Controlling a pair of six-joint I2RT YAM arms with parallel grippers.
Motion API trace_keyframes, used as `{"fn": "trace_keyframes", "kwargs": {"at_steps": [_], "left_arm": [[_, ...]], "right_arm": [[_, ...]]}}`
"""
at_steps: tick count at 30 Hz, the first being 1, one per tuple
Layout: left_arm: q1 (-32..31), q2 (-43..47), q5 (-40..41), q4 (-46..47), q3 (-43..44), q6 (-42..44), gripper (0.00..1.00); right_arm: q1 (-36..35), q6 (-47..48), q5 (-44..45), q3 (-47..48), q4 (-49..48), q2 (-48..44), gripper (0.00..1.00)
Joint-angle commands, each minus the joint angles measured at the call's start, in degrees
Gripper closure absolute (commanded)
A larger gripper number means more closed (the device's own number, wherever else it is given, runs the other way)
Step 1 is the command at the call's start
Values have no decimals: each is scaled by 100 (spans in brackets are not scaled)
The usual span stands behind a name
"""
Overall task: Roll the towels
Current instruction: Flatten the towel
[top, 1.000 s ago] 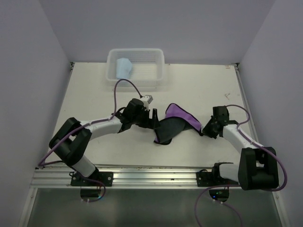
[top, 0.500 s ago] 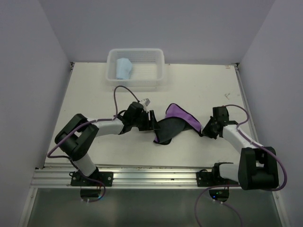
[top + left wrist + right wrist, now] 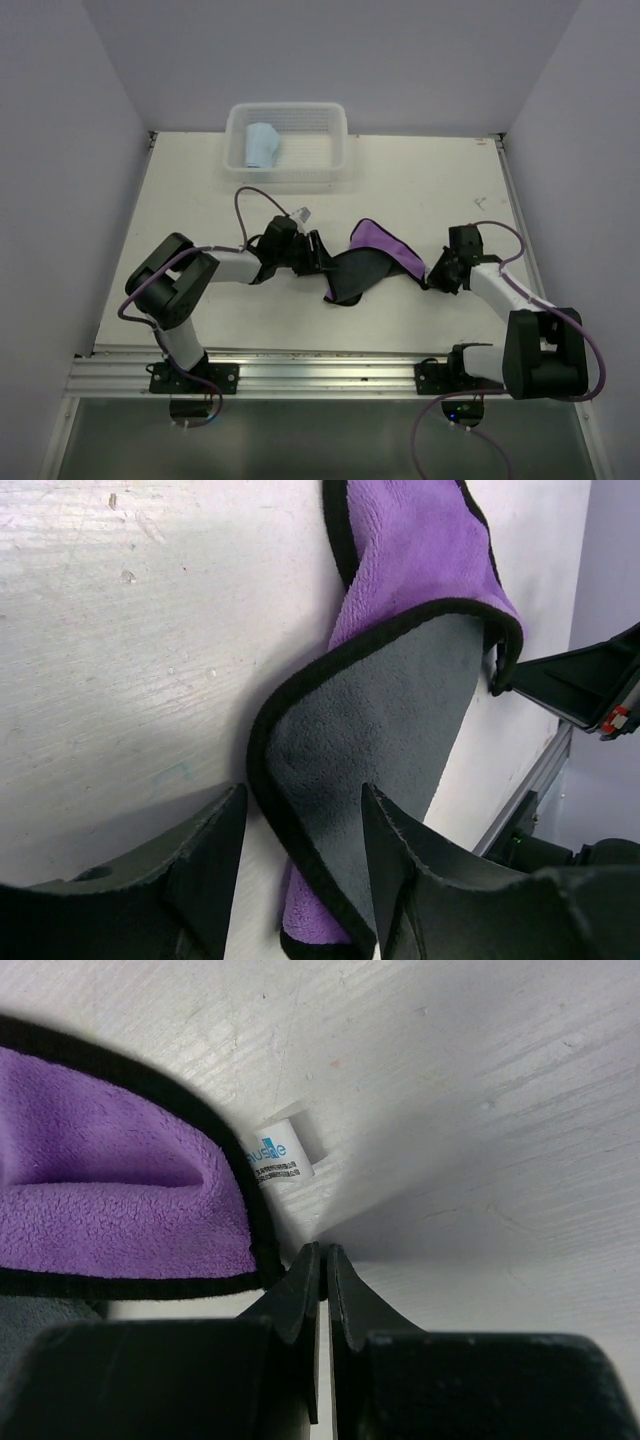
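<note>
Geometry check, all referenced to white basket. Farthest, on basket's near side and off to its right: right gripper, clamped tight, tip touching right corner of purple towel. Can't tell whether pinching any cloth. Straight in front of basket, well apart from it: left gripper, jaws part-way apart, straddling grey left fold, not pinched yet. Between the two: towel strung out, long axis roughly parallel to basket's front wall. Probably calls for closing left, then rolling rightward. Inside basket, left end: blue towel, looks rolled.
</note>
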State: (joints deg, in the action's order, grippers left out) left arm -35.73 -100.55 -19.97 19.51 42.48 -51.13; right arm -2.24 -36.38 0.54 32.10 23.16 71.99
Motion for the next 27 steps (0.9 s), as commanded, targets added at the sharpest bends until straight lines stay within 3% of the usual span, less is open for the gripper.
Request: {"fn": "trace_keyframes", "kwargs": {"at_steps": [1,14,16,27], "left_arm": [[118,-113,-349,650,-108,-309,49],[215,-307,-596,1055,-152,-380,67],[232,-298,-553,1134,-187,-380,76],[250,-368,-227,520,208,209,78]], "right_arm": [[-13,87,78,130,31,35,100],[-13,52,113,130,127,-44,100],[-13,52,140,139,154,-62,100],[-13,78,175,157,207,-79,100]]}}
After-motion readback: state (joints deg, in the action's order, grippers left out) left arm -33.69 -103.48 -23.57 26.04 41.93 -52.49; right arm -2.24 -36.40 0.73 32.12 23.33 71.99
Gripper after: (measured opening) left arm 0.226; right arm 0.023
